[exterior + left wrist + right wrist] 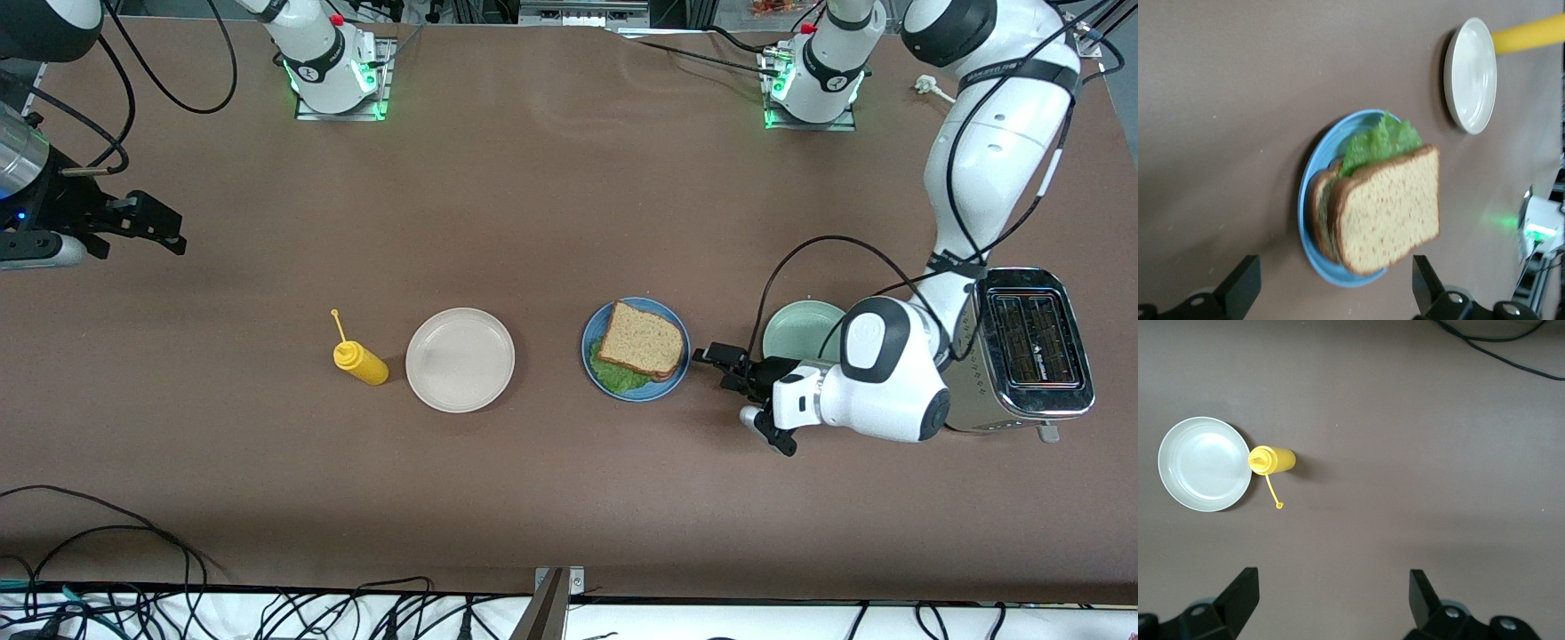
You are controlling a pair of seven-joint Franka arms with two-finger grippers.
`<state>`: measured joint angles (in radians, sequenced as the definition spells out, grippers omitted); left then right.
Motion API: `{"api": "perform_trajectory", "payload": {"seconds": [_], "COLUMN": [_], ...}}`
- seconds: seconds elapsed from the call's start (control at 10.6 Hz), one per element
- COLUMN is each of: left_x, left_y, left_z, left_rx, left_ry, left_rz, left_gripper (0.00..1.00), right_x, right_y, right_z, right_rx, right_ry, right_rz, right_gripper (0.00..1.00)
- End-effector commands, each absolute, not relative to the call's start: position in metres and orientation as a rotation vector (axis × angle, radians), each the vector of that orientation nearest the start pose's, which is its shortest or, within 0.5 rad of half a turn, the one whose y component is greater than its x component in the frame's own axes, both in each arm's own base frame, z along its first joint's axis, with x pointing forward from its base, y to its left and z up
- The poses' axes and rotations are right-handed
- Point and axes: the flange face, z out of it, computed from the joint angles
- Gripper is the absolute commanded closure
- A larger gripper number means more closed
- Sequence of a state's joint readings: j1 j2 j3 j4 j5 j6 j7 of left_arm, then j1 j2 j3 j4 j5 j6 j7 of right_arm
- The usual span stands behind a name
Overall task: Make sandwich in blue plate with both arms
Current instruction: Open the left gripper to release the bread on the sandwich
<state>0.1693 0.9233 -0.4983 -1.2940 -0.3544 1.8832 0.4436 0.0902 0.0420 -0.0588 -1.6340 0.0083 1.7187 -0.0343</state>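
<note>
Looks like our sandwich (642, 342) sits done on the blue plate (594, 356), left gripper (733, 369) just beside it with fingers spread, right gripper (147, 227) waiting, also spread, over the bench's right-arm end.

No legible txt, labels, brands or nos. anywhere; arm band lettering too small to read.

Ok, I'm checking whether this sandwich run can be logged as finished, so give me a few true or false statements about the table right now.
1. The sandwich sits on the blue plate. True.
2. The left hand grips the top slice. False: it is open, beside the plate.
3. The off-white plate holds bread. False: it holds nothing.
4. The yellow mustard bottle lies beside the off-white plate. True.
5. The right hand waits open, away from the plates. True.
</note>
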Motion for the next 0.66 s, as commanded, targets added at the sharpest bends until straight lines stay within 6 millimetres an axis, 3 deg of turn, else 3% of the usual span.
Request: {"api": "perform_trajectory", "payload": {"seconds": [0.0, 0.19, 0.56], "left_x": [0.695, 0.692, 0.675], "left_y": [-0.145, -0.125, -0.096], "left_z": [0.288, 0.326, 0.423], "left_rx": [2.438, 2.509, 2.748], "left_ry": [-0.748, -0.798, -0.895], "left_rz": [-0.275, -0.272, -0.268], "left_gripper": [0.00, 0.00, 0.00], "right_x": [0.582, 0.582, 0.582], "right_y": [0.006, 0.003, 0.001], "right_z": [0.590, 0.593, 0.592], "right_rx": [-3.147, -3.147, -3.146], "right_ry": [-0.047, -0.039, -0.032], "right_rz": [-0.077, -0.085, -0.082], "right_gripper": [0.00, 0.00, 0.00]}}
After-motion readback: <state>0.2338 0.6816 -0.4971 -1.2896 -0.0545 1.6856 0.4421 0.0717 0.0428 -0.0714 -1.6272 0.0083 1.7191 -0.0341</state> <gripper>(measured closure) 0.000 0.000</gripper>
